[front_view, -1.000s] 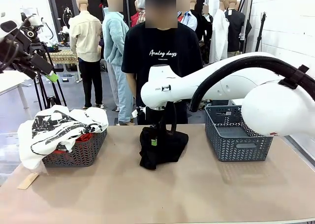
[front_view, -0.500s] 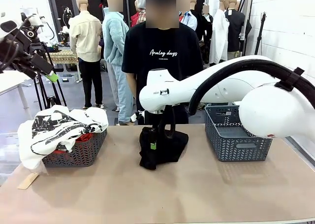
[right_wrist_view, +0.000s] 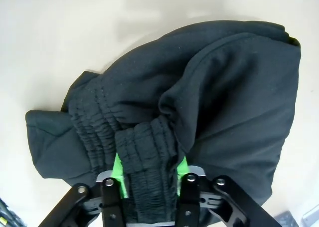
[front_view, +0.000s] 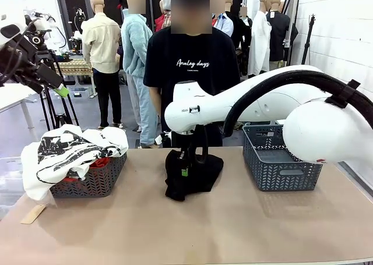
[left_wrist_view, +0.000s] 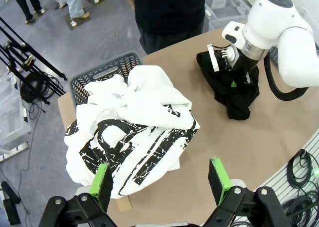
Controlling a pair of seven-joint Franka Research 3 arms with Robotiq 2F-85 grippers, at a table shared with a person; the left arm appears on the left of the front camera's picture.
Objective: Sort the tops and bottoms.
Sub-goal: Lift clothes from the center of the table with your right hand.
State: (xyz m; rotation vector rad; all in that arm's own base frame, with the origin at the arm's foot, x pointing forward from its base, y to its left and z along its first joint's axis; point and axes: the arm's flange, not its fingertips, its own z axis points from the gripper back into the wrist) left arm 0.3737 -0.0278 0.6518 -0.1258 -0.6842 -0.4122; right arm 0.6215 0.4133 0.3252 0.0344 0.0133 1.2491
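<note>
Mid-tabletop, near the far edge: the bottoms, a plain black garment, sit bunched in a heap. Right tool is down on the heap. In the right wrist view the right tool has a gathered ridge of the elastic waistband pinched between its green pads, so the jaws are closed onto the cloth with fabric filling the gap. Bottoms otherwise rest on the tabletop, not lifted as far as I can see.

Left side: grey basket holds the tops. White top with black graphic print is draped over the rim and spills down the left side; orange-red top shows as a small patch under it. Left wrist view shows the same white top piled on the basket.

Left tool hangs high above that basket, jaws spread wide, nothing between them.

Right side: second grey basket, well apart from the bottoms.

Person in a black T-shirt stands at the far edge, behind the right arm.
</note>
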